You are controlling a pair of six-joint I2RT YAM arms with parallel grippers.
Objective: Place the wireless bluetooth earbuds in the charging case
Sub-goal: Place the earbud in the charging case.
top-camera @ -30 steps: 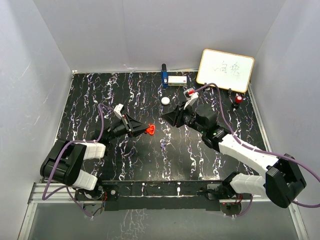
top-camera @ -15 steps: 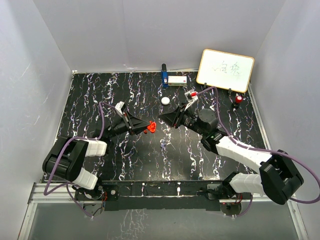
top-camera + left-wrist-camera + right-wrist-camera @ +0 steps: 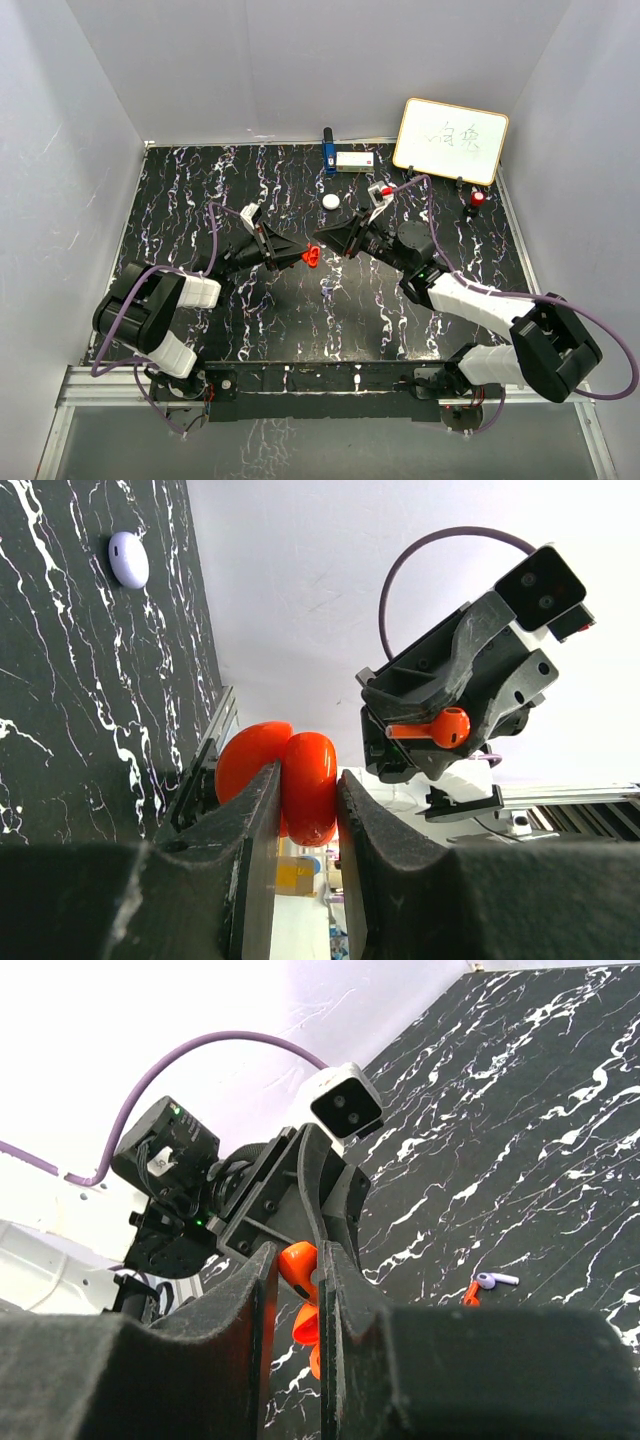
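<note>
My left gripper [image 3: 300, 256] is shut on the open red charging case [image 3: 312, 258], held above the table's middle. In the left wrist view the case [image 3: 308, 780] sits pinched between the fingers. My right gripper [image 3: 322, 239] faces it from the right, shut on an orange earbud [image 3: 300, 1263]. That earbud also shows in the left wrist view [image 3: 447, 727], a short gap from the case. In the right wrist view the case [image 3: 308, 1328] lies just beyond the earbud. Another orange earbud [image 3: 468, 1292] and a white one [image 3: 495, 1280] lie on the table.
A white round pod [image 3: 331, 201] lies on the black marbled table behind the grippers. A blue item [image 3: 328, 151], a small white box [image 3: 354, 160] and a whiteboard [image 3: 450, 140] stand at the back. A red object [image 3: 478, 198] sits at the far right.
My left gripper has carried the red case to the right, and my right gripper has moved left with the earbud. The two now nearly meet at the table's middle.
</note>
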